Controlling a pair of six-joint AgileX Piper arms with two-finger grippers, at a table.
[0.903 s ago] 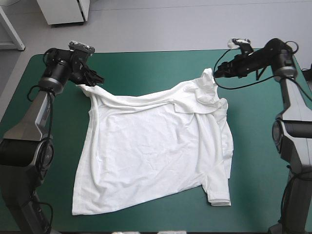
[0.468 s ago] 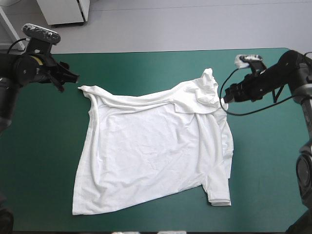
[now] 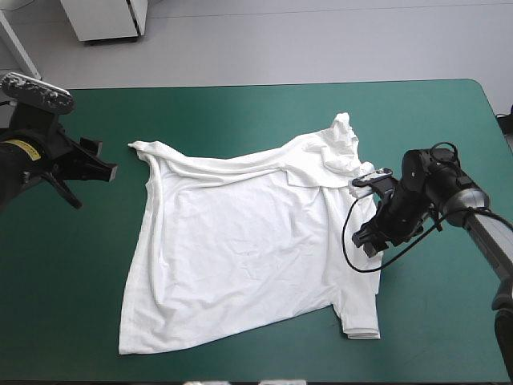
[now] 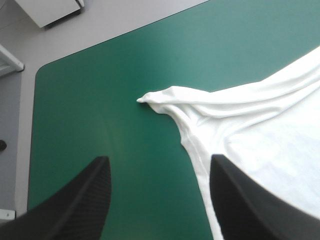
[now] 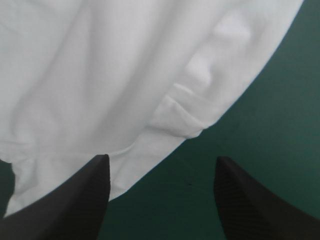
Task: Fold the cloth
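- Broadly, the desk (image 3: pixel 240 112) shows bare teal-green cover on every side of the cloth, which leaves room to carry a fold in any direction.
- Across the middle of the desk lies the T-shirt (image 3: pixel 240 249), spread mostly flat but skewed and not yet folded. Seen from above, a pointed corner (image 3: pixel 135 145) runs out at 11 o'clock, a bunched ridge (image 3: pixel 345 148) stands at 1 o'clock, and a sleeve (image 3: pixel 361 325) sticks out at 5 o'clock. That ridge probably wants smoothing before any fold will lie clean.
- At 3 o'clock of the shirt, the right gripper (image 3: pixel 367 239) hangs over the side edge. Its black fingers (image 5: pixel 65 210) stand wide apart with nothing held. Its wrist view shows the white edge and a small pleat (image 5: pixel 182 117) just ahead of them, with bare cover beside. Placed like this, it seems to be lining up to take that edge. Whether it touches the cloth I cannot tell.
- Near 9 o'clock, the left gripper (image 3: pixel 103 160) sits over bare cover, apart from the shirt, its fingers (image 4: pixel 70 200) also wide and empty. The pointed corner lies ahead of it, so I judge that corner to be its likely hold.
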